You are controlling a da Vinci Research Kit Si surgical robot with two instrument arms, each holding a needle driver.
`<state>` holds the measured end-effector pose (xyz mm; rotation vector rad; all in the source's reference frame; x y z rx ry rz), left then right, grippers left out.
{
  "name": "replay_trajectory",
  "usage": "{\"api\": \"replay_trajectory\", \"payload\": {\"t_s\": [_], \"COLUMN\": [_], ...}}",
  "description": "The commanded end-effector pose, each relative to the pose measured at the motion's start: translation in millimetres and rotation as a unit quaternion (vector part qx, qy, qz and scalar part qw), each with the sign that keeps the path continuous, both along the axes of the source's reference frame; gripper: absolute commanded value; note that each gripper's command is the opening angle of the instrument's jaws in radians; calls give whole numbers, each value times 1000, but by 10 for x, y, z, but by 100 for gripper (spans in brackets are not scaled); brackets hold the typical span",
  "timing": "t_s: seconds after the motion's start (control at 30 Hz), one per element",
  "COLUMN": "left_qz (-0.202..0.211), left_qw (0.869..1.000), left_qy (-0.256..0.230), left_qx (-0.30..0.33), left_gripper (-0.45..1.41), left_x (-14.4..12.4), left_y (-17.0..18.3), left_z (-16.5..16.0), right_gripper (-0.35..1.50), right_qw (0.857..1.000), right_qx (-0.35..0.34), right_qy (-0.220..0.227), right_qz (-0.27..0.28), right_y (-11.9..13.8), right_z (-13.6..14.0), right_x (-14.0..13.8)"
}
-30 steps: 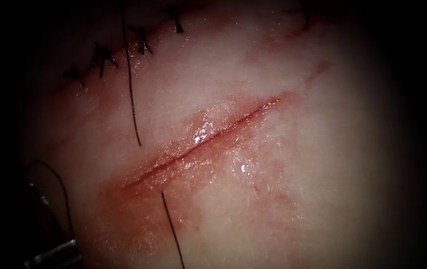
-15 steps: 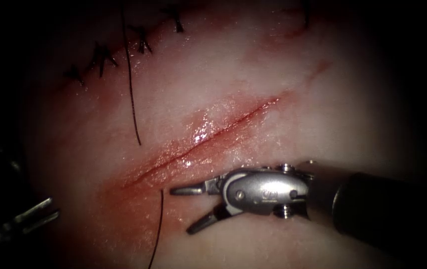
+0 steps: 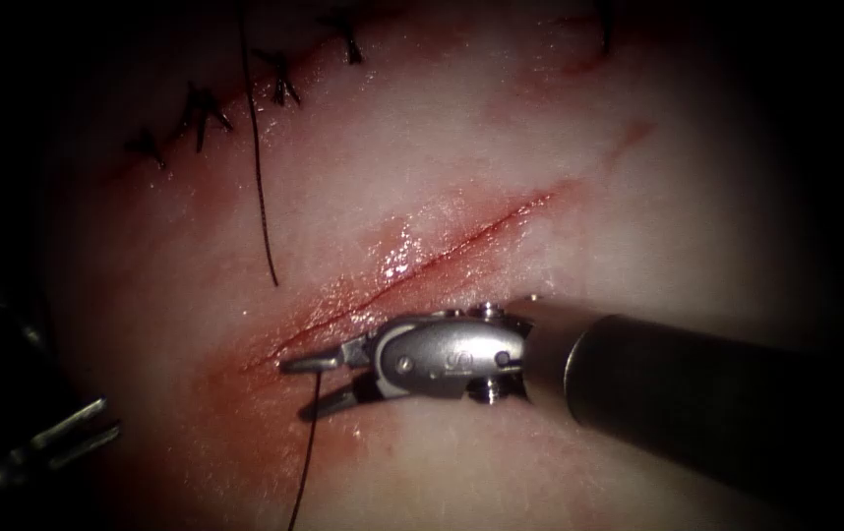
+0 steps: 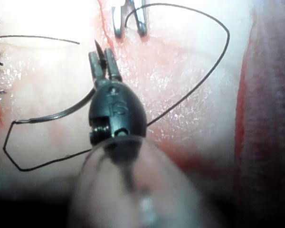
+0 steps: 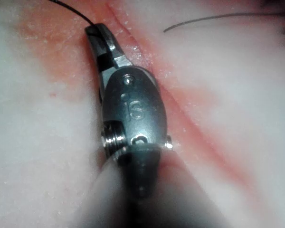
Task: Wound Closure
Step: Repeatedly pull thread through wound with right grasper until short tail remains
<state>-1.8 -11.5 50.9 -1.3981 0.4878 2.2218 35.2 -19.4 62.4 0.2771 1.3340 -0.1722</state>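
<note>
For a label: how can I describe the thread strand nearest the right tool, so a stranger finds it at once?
Follow the cut in the tissue to its lower-left end. There the thread strand leaves the tissue and runs down between the right tool's open jaws. The other strand lies left of the cut, untouched; the left tool holds the needle near its tip.
</note>
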Motion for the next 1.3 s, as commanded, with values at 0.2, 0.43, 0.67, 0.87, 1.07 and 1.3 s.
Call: {"api": "replay_trajectory", "payload": {"t_s": [0.2, 0.43, 0.67, 0.87, 1.07, 1.3], "left_qz": [1, 12, 18, 20, 22, 23], "left_qw": [1000, 1000, 1000, 1000, 1000, 1000], "left_qy": [-3, -6, -7, -6, -5, -6], "left_qx": [-4, -7, -6, -5, -3, 0], "left_gripper": [-45, -45, -45, -45, -45, -45], "left_x": [-9, -28, -35, -36, -33, -30], "left_y": [0, -7, -8, -8, -6, 1], "left_z": [6, 9, 9, 9, 9, 7], "right_gripper": [-35, -35, -35, 120, 133, 132], "right_qw": [1000, 998, 993, 995, 997, 998], "right_qx": [20, 30, 56, 53, 11, -14], "right_qy": [-12, -10, 14, 77, 72, 55], "right_qz": [-1, -49, -104, -27, 10, 21], "right_y": [-18, -86, -152, -132, -52, -14], "right_z": [-14, -59, -114, -147, -125, -73], "right_x": [-21, -63, -64, -28, -44, -51]}}
